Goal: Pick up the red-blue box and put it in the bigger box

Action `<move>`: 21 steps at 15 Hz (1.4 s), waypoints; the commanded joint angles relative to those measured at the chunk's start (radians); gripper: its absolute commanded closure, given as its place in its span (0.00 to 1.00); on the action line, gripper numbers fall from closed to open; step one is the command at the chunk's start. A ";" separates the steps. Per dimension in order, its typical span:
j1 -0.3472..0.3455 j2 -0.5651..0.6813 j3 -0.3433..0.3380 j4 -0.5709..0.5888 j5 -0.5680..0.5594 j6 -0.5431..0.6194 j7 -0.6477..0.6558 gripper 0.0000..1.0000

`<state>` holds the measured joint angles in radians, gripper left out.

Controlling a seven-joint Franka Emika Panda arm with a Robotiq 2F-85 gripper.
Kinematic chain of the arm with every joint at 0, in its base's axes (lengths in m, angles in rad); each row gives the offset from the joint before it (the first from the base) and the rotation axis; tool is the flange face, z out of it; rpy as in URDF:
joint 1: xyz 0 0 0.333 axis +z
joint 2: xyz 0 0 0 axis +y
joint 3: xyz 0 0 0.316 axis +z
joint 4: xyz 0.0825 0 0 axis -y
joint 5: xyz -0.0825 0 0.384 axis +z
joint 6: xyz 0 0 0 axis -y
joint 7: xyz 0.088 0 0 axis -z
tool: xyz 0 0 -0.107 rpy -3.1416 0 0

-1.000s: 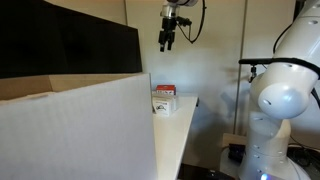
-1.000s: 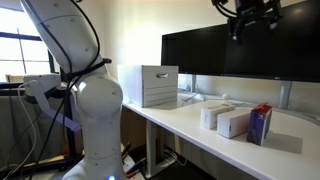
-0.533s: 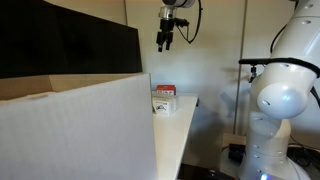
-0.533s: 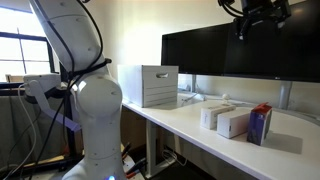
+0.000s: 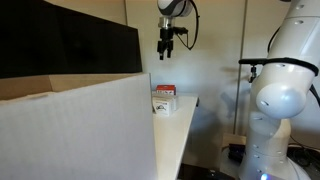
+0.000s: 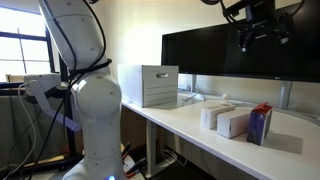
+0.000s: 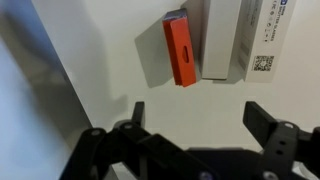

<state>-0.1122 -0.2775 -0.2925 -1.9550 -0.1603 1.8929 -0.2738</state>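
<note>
The pincer (image 6: 256,39) hangs high in the air in front of a wide dark monitor (image 6: 210,55), jaws apart and holding nothing. On the white bench (image 6: 190,133) below, the red-blue box (image 6: 260,124) stands upright, just beside two small white boxes (image 6: 231,123). Farther along the bench sits the bigger box (image 6: 150,85). The white robot arm (image 6: 88,100) fills the foreground beside a window (image 6: 12,50).

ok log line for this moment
jaws: open, empty, high over table | red-blue box: on table beside white box, untouched | bigger box: not reached
</note>
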 commanded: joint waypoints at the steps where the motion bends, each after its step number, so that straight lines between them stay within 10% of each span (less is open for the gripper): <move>1: -0.040 0.038 0.008 -0.016 -0.008 0.027 -0.010 0.00; 21: -0.105 0.164 -0.037 -0.141 0.025 0.035 -0.188 0.00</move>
<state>-0.2020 -0.1239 -0.3411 -2.0817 -0.1620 1.9231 -0.4086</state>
